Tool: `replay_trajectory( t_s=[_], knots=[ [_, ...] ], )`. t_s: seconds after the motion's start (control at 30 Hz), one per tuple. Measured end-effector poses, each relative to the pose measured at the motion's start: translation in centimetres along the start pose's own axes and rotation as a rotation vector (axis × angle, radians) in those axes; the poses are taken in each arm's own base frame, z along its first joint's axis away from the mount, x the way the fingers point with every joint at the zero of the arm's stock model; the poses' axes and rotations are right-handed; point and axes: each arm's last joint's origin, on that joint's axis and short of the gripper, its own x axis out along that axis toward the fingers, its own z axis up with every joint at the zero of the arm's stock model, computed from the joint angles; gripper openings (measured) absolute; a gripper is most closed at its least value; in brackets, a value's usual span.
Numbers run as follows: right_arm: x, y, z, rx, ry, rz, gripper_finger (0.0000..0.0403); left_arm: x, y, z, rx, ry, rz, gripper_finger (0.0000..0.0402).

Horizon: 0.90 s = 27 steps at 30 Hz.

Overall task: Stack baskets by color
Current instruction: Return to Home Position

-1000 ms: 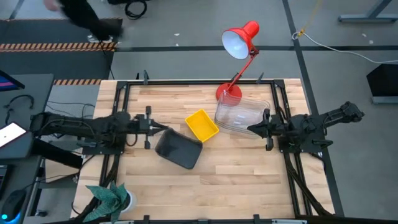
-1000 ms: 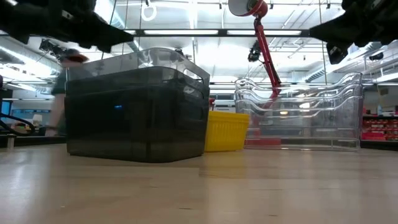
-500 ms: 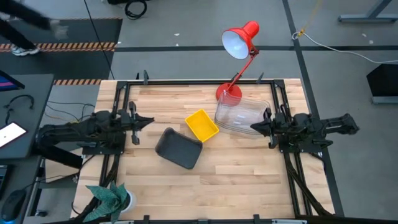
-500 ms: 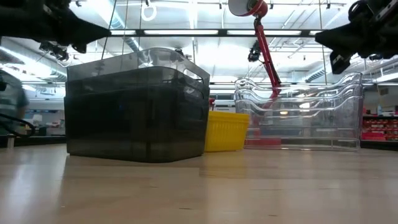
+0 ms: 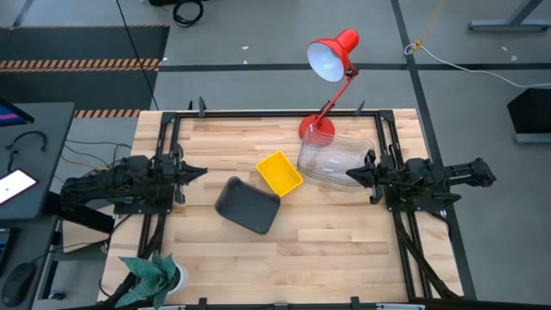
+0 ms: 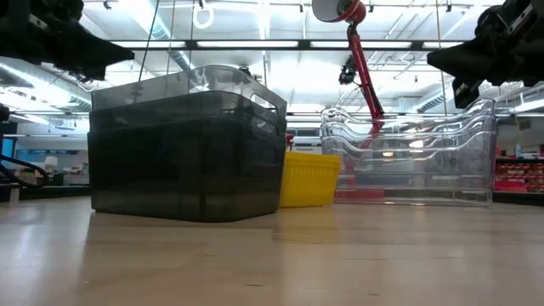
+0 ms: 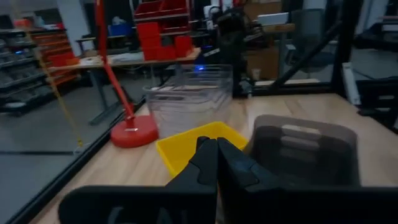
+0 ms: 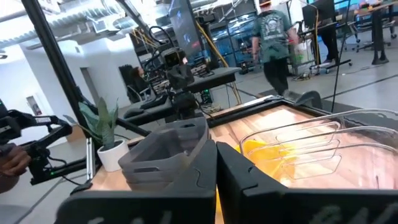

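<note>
Lamp (image 5: 331,56) beside clear baskets (image 5: 337,160) | left hand (image 5: 200,171) closed | right hand (image 5: 351,175) closed

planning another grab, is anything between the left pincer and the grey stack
Nothing visible. Only bare table lies between the left pincer, shut at the table's left side, and the grey stack. The yellow stack sits beside the grey one, off that path.

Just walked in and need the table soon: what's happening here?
Nothing is being handled. The left gripper and right gripper are shut and empty, each at its own side of the table. Between them sit a grey basket stack, the yellow baskets and a clear basket stack, sorted by color.
</note>
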Motion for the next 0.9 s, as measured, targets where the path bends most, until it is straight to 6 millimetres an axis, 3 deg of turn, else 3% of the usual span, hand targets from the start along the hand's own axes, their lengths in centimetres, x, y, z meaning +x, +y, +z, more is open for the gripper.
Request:
replay_trajectory(
  t_s=[0.23, 0.5, 0.9],
  knots=[
    [0.0, 0.0, -0.1, -0.001, 0.013, 0.004, 0.0022, 0.1, 0.0, 1.2, -0.032, -0.115, -0.008, 0.0018],
    [0.0, 0.0, -0.1, -0.002, 0.013, 0.004, 0.0023, 0.1, 0.1, 1.5, -0.249, -0.15, -0.022, 0.0037],
    [0.0, 0.0, -0.1, -0.002, 0.013, 0.005, 0.0023, 0.1, 0.1, 1.5, -0.254, -0.152, -0.022, 0.0028]
  ],
)
